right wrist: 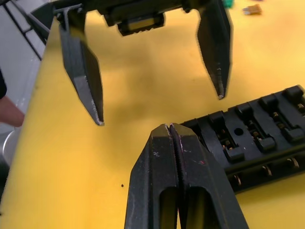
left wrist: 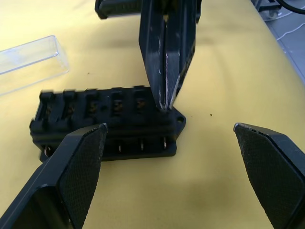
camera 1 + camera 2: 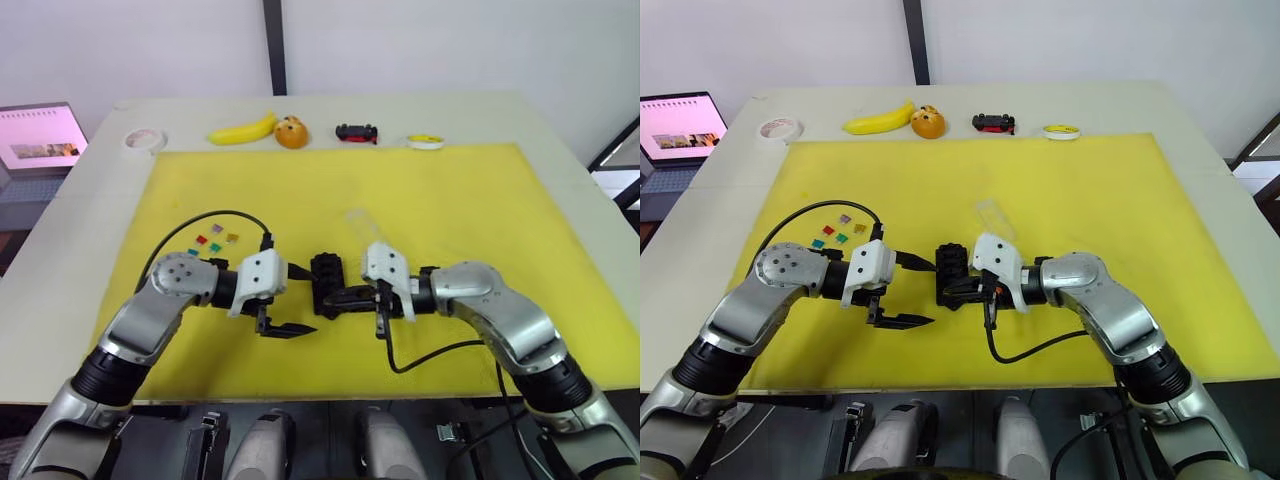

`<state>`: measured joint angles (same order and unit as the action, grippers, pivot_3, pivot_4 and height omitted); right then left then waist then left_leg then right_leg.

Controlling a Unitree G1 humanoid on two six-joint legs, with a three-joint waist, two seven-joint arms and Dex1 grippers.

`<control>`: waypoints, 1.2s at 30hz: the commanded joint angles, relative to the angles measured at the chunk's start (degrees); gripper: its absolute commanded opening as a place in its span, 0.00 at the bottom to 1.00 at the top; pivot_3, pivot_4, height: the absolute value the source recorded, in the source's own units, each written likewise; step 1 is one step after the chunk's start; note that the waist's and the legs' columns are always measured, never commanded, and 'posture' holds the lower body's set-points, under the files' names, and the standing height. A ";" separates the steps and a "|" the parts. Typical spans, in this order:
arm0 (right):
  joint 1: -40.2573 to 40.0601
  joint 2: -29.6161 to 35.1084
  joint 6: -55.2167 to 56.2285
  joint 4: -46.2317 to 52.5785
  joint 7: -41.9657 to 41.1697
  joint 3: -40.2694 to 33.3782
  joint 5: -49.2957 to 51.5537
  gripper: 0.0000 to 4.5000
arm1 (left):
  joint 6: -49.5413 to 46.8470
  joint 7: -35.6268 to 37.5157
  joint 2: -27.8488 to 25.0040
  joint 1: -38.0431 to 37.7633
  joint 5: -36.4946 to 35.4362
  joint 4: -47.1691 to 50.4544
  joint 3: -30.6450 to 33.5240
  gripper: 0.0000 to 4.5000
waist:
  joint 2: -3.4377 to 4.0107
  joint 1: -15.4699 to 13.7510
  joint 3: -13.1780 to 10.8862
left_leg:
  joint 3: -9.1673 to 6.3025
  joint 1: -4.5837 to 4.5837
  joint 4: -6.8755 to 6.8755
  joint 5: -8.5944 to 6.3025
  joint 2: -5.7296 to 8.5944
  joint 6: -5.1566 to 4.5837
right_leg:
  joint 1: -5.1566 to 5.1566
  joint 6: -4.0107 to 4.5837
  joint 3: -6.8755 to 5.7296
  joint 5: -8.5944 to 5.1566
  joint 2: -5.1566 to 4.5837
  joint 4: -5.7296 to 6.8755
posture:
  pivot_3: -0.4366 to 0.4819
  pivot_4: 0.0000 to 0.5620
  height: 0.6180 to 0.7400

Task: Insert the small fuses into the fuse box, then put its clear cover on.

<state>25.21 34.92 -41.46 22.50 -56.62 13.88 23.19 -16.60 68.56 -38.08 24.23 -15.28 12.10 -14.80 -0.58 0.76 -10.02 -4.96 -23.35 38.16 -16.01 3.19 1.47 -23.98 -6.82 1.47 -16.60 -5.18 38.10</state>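
- The left gripper point(image 3: 290, 300) is seen low over the yellow mat point(image 3: 450, 200), its two fingers spread wide apart with nothing between them, just left of the fuse box point(image 3: 327, 280).
- The right gripper point(image 3: 335, 300) is pointed leftward at the near end of the fuse box, its fingers pressed flat together; in the right wrist view no fuse is seen between the tips, which appear to be just beside the box's near edge, though contact cannot be judged.
- The fuse box is lying flat on the mat between the two grippers, its slots facing up and apparently unfilled.
- The clear cover point(image 3: 358, 222) is lying on the mat just beyond the fuse box, apart from it.
- The small fuses point(image 3: 211, 240) are clustered on the mat to the far left of the left gripper, well apart from the box.
- Along the far table point(image 3: 560, 140) edge are set a tape roll point(image 3: 143, 139), a banana point(image 3: 243, 130), an orange toy point(image 3: 291, 132), a toy car point(image 3: 357, 132) and a yellow-rimmed disc point(image 3: 425, 141).
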 commanded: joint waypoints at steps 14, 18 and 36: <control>-16.36 11.43 -6.36 7.84 9.43 -35.17 9.38 0.33 | -12.48 -10.87 -2.96 -20.71 -15.86 11.03 24.81 1.00 | 0.00 -0.07 0.00 | 0.04 0.00 -0.04 -0.05 -0.01 -0.08 | 0.00 0.00 0.05 0.00 -0.05 -0.01 | 0.48 0.27 1.00; -23.68 13.28 -5.48 6.25 8.70 -43.32 9.60 0.75 | -18.26 -15.25 -3.12 -31.34 -20.61 13.36 36.33 1.00 | 0.00 -0.04 0.01 | 0.05 0.05 -0.04 -0.05 -0.03 -0.08 | 0.07 0.00 0.05 0.00 -0.04 -0.02 | 0.48 0.27 1.00; -19.71 12.21 -6.74 12.24 10.56 -36.95 18.43 0.99 | -40.28 -35.85 1.92 -36.09 -46.45 4.01 59.35 1.00 | 0.12 -0.18 0.06 | 0.01 1.04 -0.20 -0.18 -0.08 -0.24 | 1.28 0.02 -0.07 -0.03 -0.26 -0.54 | 0.48 0.27 1.00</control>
<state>3.44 47.21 -47.53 28.95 -46.28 -25.43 37.49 -54.49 36.94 -36.29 -14.54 -57.13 16.86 44.00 -0.46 0.59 -9.96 -5.01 -22.35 37.96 -16.18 3.09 1.23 -22.73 -6.80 1.38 -16.63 -5.42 37.57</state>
